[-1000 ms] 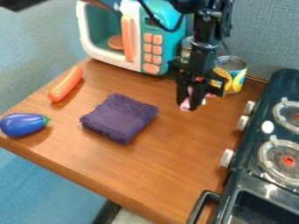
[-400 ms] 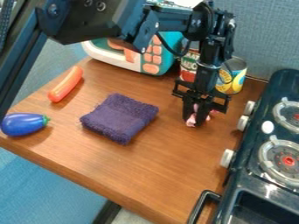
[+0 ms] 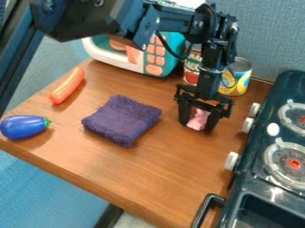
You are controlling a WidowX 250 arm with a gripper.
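Camera view: what takes up the most room?

"The wooden table (image 3: pixel 166 178). It gives the loose things a flat bed, and the dark toy stove (image 3: pixel 265 133) stands along its right side, knobs towards the wood, where they are easy to get at."

And the arm (image 3: pixel 95 20)?

"It comes in from the upper left and reaches over the toy microwave (image 3: pixel 143 58), hiding part of it. The microwave stands at the back, by the wall, probably to leave the front free for handling."

What's next in size?

"The purple cloth (image 3: pixel 122 120), lying in a compact, roughly square pad near the middle. Then the gripper (image 3: pixel 198 127), pointing down between cloth and stove, its two fingers spread apart."

Behind it?

"Two cans, the yellow-labelled can (image 3: pixel 239 82) and the red-labelled can (image 3: pixel 191 71), both upright, since their flat ends make that steady."

And at the left?

"The blue eggplant (image 3: pixel 24 127) and the orange sausage (image 3: pixel 67 86) lie on their sides, the natural rest for rounded, long shapes."

The smallest?

"A pink object (image 3: pixel 198 119), between the spread fingers and low by the tabletop. I'd judge the table bears it rather than a pinch, though its underside is hard to make out."
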